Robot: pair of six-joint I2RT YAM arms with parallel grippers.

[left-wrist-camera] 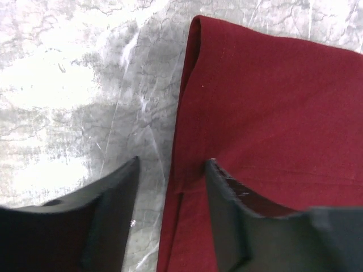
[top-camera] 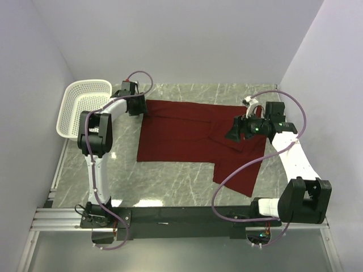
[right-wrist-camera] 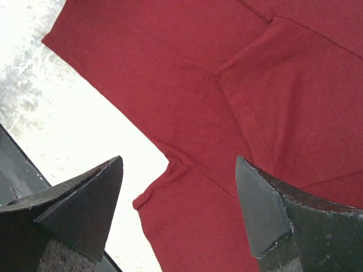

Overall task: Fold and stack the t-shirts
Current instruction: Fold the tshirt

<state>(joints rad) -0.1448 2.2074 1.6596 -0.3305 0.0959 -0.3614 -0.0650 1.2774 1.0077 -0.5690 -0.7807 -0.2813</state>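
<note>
Status at that moment:

- One maroon t-shirt (top-camera: pixel 181 133) lay on the marble table (top-camera: pixel 170 181), roughly centre, spread mostly flat. Not folded into a neat shape: a layer was lapped over along the far side, and one part stuck out toward the near right.
- White perforated basket (top-camera: pixel 79 105) sat at the far-left corner of the table, against the left wall. Its perforated floor was in plain view from above. The shirt was wholly outside it and not touching it.
- Left fingers (left-wrist-camera: pixel 224 192) were apart, at the shirt's far-left corner. They straddled the rolled-over left edge of the cloth, one finger over the cloth and the other over bare table. Nothing was clamped. From the wrist view I couldn't tell whether the tips touched the cloth or the table.
- Right fingers (right-wrist-camera: pixel 96 192) were also wide apart, over the right-centre of the shirt. Under them was the notch where the sleeve met the body, plus an overlapping layer with a seam edge. No cloth was pinched between them. They looked to be above the cloth rather than on it, but I couldn't tell for sure.
- The left arm's elbow stood just in front of the basket in the overhead view and hid part of its near rim.
- The right arm's cable looped across the shirt's near-right part.
</note>
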